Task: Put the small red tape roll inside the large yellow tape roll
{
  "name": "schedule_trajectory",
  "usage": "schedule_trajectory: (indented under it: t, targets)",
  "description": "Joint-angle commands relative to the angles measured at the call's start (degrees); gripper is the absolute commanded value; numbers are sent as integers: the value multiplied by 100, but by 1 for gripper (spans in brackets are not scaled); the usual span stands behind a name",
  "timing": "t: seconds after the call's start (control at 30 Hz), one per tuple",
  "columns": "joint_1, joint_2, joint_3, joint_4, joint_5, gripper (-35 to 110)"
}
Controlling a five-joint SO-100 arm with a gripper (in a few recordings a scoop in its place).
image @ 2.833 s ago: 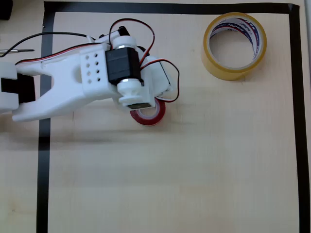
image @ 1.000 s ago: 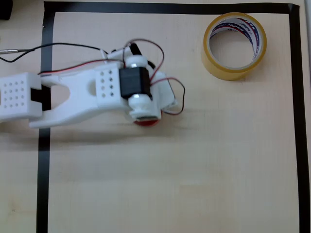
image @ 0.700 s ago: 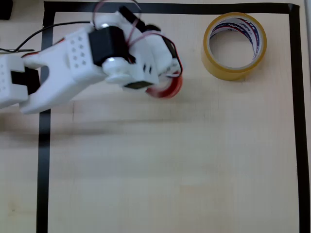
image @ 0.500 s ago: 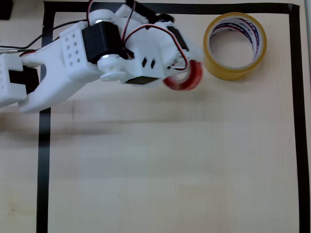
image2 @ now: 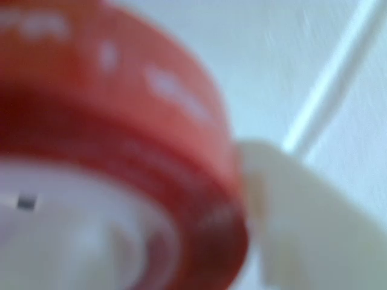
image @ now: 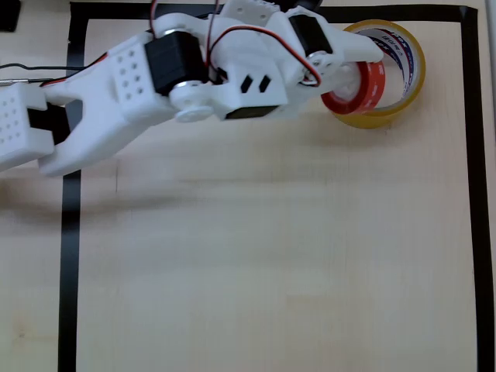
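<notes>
Gripper (image: 358, 77) clamps small red tape roll (image: 370, 84), tilted on edge, right over large yellow tape roll (image: 411, 85) hole; needs lowering.

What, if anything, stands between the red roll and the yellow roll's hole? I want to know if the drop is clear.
Nothing visible does. In the overhead view the gripper holds the small red tape roll over the large yellow tape roll, overlapping its left rim; the open core beside it looks clear.
</notes>
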Motion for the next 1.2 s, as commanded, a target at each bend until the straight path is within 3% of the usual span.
schedule_trajectory:
  t: [0.0, 0.5, 0.6, 0.7, 1.17]
  targets:
    - [-149, 281, -659, -396, 97, 0]
    - [-264, -483, -650, -1433, 123, 0]
    - [-264, -501, -659, -1433, 123, 1]
    - [-246, -510, -738, -1380, 290, 11]
    - [-167, 97, -765, -703, 299, 11]
